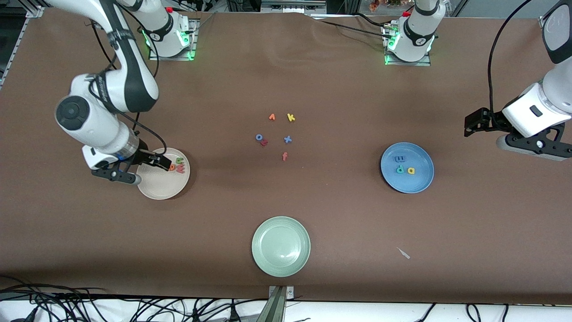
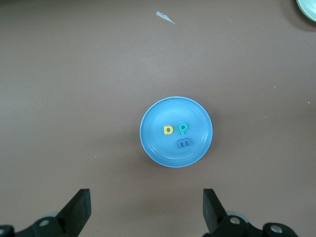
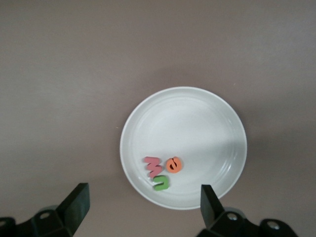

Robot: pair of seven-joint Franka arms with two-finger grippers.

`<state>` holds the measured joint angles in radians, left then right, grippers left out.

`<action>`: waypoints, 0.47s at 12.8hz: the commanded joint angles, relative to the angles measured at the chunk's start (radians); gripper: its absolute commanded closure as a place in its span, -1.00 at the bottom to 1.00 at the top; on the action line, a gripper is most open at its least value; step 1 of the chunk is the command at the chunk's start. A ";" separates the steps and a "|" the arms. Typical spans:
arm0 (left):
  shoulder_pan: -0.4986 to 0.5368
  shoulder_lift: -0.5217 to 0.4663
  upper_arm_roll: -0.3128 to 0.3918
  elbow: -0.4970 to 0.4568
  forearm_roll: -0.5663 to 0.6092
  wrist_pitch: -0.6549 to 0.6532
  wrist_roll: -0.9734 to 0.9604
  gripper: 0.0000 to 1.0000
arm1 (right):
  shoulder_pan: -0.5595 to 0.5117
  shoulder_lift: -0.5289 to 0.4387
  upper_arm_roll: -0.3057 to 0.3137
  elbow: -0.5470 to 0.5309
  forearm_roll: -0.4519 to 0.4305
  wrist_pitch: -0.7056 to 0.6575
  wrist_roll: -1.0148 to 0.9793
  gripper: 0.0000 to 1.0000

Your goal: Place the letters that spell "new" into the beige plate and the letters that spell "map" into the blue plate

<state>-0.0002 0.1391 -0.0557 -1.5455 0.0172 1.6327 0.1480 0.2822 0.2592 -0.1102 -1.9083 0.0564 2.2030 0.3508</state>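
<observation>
The beige plate (image 1: 160,186) (image 3: 197,123) holds the green n (image 1: 179,160) (image 3: 161,183), the orange e (image 1: 172,167) (image 3: 174,165) and the pinkish-red w (image 1: 180,169) (image 3: 153,167), close together near its rim. My right gripper (image 1: 161,162) (image 3: 143,207) hangs open over that plate's edge, holding nothing. The blue plate (image 1: 419,181) (image 2: 150,145) holds the blue m (image 1: 400,158) (image 2: 184,143), the teal p (image 1: 400,169) (image 2: 183,129) and the yellow a (image 1: 411,171) (image 2: 168,130). My left gripper (image 1: 477,121) (image 2: 147,210) is open and empty, up over the table at the left arm's end.
A pale green plate (image 1: 280,246) sits near the front camera. Loose letters lie mid-table: an orange v (image 1: 271,117), a yellow k (image 1: 291,117), a blue o (image 1: 258,137), a blue x (image 1: 288,139) and a red f (image 1: 284,156). A small pale scrap (image 1: 404,253) lies nearer the camera than the blue plate.
</observation>
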 commanded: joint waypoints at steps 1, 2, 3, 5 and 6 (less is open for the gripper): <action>0.005 0.016 0.002 0.035 -0.029 -0.031 0.022 -1.00 | 0.002 -0.066 -0.005 0.093 -0.006 -0.186 -0.042 -0.99; 0.003 0.016 0.002 0.035 -0.029 -0.037 0.022 -1.00 | -0.003 -0.087 -0.005 0.133 -0.007 -0.254 -0.086 -0.99; 0.005 0.016 0.002 0.035 -0.029 -0.037 0.022 -1.00 | -0.029 -0.104 -0.005 0.167 -0.016 -0.319 -0.132 -0.99; 0.006 0.016 0.002 0.036 -0.029 -0.040 0.021 -1.00 | -0.084 -0.142 -0.005 0.212 -0.020 -0.414 -0.249 -0.99; 0.008 0.014 0.004 0.036 -0.025 -0.046 0.021 -1.00 | -0.103 -0.165 -0.005 0.212 -0.020 -0.434 -0.297 -0.99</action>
<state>0.0000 0.1409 -0.0551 -1.5445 0.0172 1.6214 0.1480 0.2232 0.1284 -0.1210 -1.7132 0.0467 1.8257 0.1481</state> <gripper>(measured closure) 0.000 0.000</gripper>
